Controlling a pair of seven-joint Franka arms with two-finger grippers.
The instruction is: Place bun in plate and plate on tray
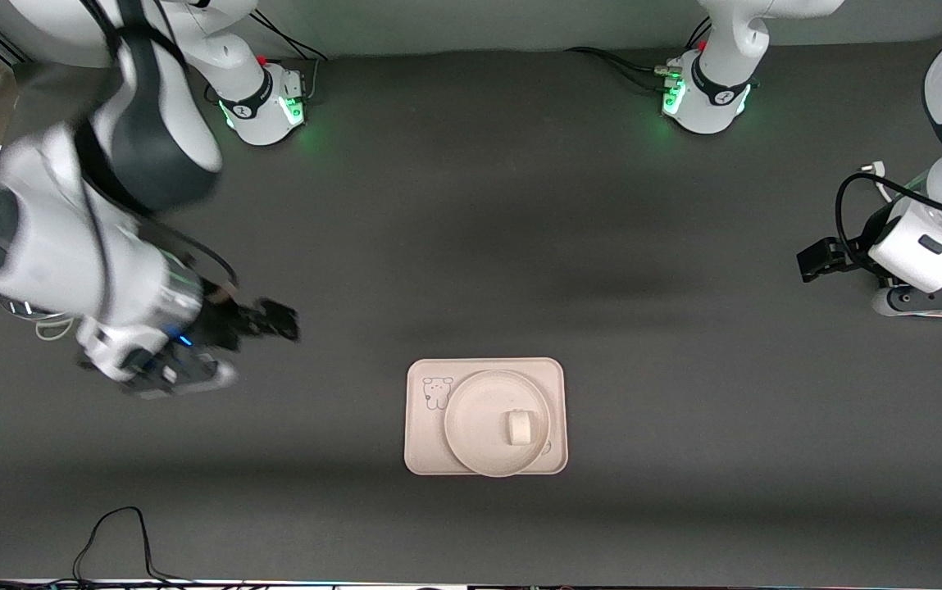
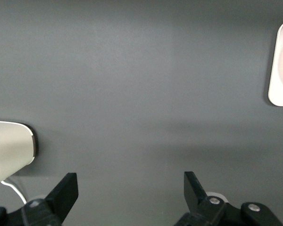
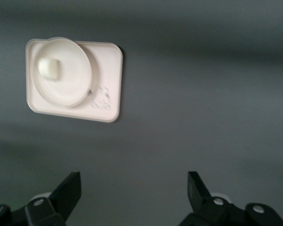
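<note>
The pinkish-cream tray (image 1: 425, 442) lies at the middle of the table, toward the front camera. The round cream plate (image 1: 471, 410) sits on it, and the small off-white bun (image 1: 522, 427) lies in the plate. My right gripper (image 1: 184, 369) hangs open and empty over bare table toward the right arm's end, apart from the tray. Its wrist view shows its open gripper (image 3: 134, 188), the tray (image 3: 108, 70), the plate (image 3: 75, 80) and the bun (image 3: 49, 67). My left gripper (image 1: 938, 295) is open and empty over the left arm's end. It (image 2: 131, 188) sees only a tray corner (image 2: 277, 89).
The two arm bases (image 1: 266, 98) (image 1: 704, 90) stand along the table's edge farthest from the front camera. A black cable (image 1: 118, 533) loops at the edge nearest it. A white rounded part with a cord (image 2: 9, 153) shows beside the left gripper.
</note>
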